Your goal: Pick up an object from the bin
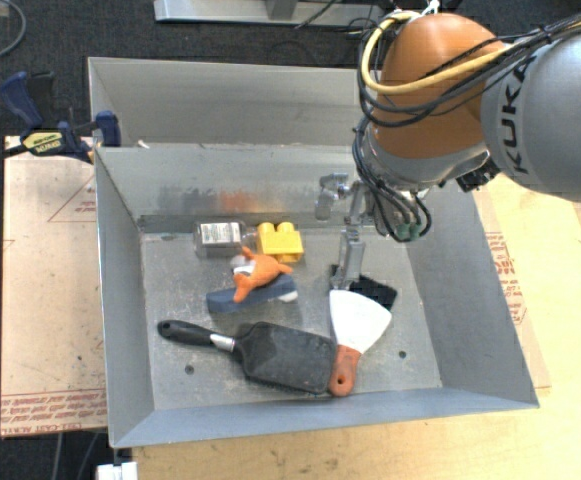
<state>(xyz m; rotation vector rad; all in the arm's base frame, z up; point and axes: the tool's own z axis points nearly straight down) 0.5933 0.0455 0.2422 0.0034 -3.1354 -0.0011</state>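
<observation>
My gripper [347,271] hangs below the arm's wrist at the right of the bin's middle. Its tip is just above the top edge of a white spatula blade [358,318] with an orange handle [344,371]. A small black thing [376,291] lies right beside the blade, to the right of the gripper's tip. Left of the gripper lie a yellow toy brick [280,240] and an orange toy figure [254,272] on a dark blue piece [253,297]. I see nothing held in the gripper.
A black turner with a long black handle [285,357] lies along the front of the bin, touching the spatula's handle. A small silver block [219,235] sits left of the yellow brick. The arm's orange dome and cables hang over the bin's back right.
</observation>
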